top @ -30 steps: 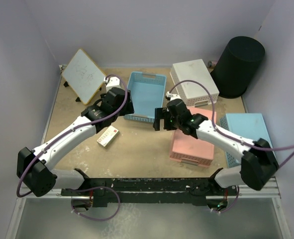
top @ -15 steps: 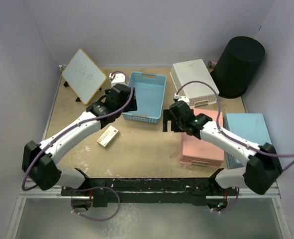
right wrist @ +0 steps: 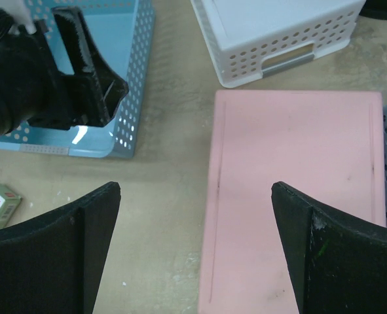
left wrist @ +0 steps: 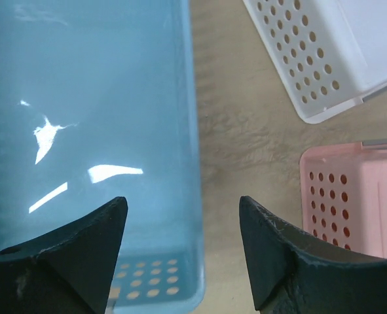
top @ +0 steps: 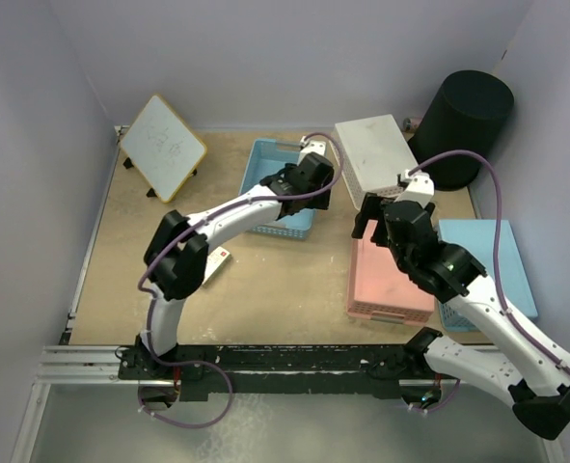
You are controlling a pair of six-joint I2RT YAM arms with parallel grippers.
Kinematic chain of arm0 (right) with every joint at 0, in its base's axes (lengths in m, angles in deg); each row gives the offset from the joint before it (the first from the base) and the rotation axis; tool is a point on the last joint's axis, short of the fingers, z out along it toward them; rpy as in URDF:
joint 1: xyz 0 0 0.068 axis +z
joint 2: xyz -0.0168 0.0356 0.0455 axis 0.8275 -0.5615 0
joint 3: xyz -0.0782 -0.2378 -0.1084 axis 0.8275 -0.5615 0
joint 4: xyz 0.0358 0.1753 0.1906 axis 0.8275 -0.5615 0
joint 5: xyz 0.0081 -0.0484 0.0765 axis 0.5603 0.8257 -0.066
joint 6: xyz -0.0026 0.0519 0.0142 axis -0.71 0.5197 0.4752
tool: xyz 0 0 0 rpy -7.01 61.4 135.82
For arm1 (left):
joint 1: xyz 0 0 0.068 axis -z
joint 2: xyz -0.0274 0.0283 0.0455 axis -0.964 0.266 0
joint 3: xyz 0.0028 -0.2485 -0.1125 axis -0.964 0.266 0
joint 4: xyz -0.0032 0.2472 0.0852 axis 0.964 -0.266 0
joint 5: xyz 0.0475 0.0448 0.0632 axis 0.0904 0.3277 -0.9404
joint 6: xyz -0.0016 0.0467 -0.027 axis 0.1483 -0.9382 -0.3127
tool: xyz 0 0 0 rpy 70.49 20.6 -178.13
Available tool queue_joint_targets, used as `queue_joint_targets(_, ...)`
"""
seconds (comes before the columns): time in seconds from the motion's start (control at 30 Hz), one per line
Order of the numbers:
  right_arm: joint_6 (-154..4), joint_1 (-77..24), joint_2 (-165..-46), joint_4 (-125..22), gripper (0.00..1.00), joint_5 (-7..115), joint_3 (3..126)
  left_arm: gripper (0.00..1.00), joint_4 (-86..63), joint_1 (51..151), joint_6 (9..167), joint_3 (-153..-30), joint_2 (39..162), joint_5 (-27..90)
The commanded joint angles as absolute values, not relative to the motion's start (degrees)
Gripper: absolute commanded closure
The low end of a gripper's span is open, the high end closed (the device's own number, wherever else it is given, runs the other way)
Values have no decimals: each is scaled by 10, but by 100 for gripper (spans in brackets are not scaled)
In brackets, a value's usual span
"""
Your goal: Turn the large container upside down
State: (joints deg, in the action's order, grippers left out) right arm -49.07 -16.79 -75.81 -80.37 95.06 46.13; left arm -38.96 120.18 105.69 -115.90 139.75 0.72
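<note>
Plainly, nothing is gripped. The left gripper point(left wrist: 183, 203) is seen with its jaws spread and empty above the right wall of the blue basket point(left wrist: 82, 98). The right gripper point(right wrist: 196, 190) is likewise parted wide, over the far edge of the pink basket point(right wrist: 291, 190). The large container point(top: 466, 121) is found standing at the far right corner, beyond the white basket point(top: 379, 159), well apart from both grippers and untouched. The approach is judged to be the step in hand. A closing of the left gripper on the blue basket is called for next, so that the wall can be seized before any tipping.
</note>
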Motion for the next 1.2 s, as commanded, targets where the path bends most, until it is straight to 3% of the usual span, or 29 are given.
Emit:
queue_joint_targets(0.0, -481, -168, -742, -845, 0, 993, 465, 36, -407, 1201, 1036, -1253, 1467, 4)
queue_joint_targets(0.2, -467, -168, -734, -865, 0, 991, 459, 60, -421, 1201, 1028, -1305, 1528, 17)
queue_joint_targets(0.37, -471, -169, -731, -856, 0, 989, 457, 68, -420, 1195, 1023, -1293, 1522, 22)
queue_joint_targets(0.53, -471, -168, -741, -850, 0, 981, 457, 100, -426, 1192, 1024, -1291, 1515, 38)
queue_joint_targets(0.7, -472, -168, -738, -850, 0, 986, 454, 100, -427, 1191, 1026, -1295, 1443, 76)
queue_joint_targets(0.77, -472, -169, -737, -848, 0, 989, 453, 100, -402, 1176, 1051, -1279, 1402, 153)
queue_joint_targets(0.9, -474, -169, -736, -841, 0, 993, 452, 100, -249, 1121, 1165, -1179, 1311, 333)
queue_joint_targets(1.17, -477, -168, -744, -832, 0, 992, 448, 100, 54, 1073, 1403, -993, 1227, 485)
